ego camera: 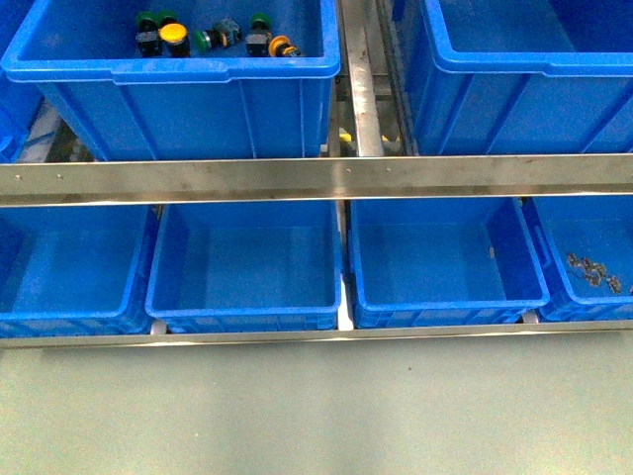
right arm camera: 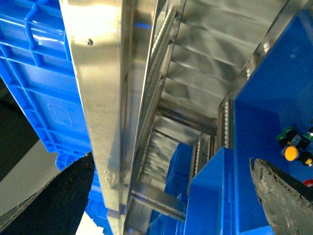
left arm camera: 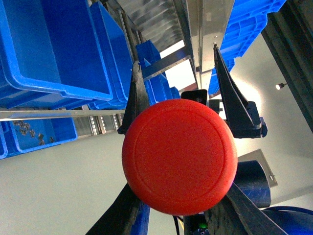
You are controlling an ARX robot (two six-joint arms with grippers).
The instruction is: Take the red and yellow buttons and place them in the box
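Note:
A red button [left arm camera: 179,156] fills the left wrist view, its round cap facing the camera. My left gripper [left arm camera: 176,73] is shut on it, one black finger [left arm camera: 133,98] on each side. In the front view a yellow button [ego camera: 173,38] and a second yellow one [ego camera: 284,46] lie among green-capped switches [ego camera: 259,22] in the upper left blue bin [ego camera: 178,71]. Neither arm appears there. My right gripper [right arm camera: 172,159] is open with nothing between its fingers, beside a steel rail; past one finger lies a yellow button [right arm camera: 292,153]. Empty blue boxes [ego camera: 247,267] line the lower row.
A steel rail [ego camera: 316,180] crosses in front of the shelves between the upper and lower rows. A large blue bin [ego camera: 524,99] stands at the upper right. The lower right box [ego camera: 554,237] holds several small grey parts [ego camera: 593,270]. A grey floor lies in front.

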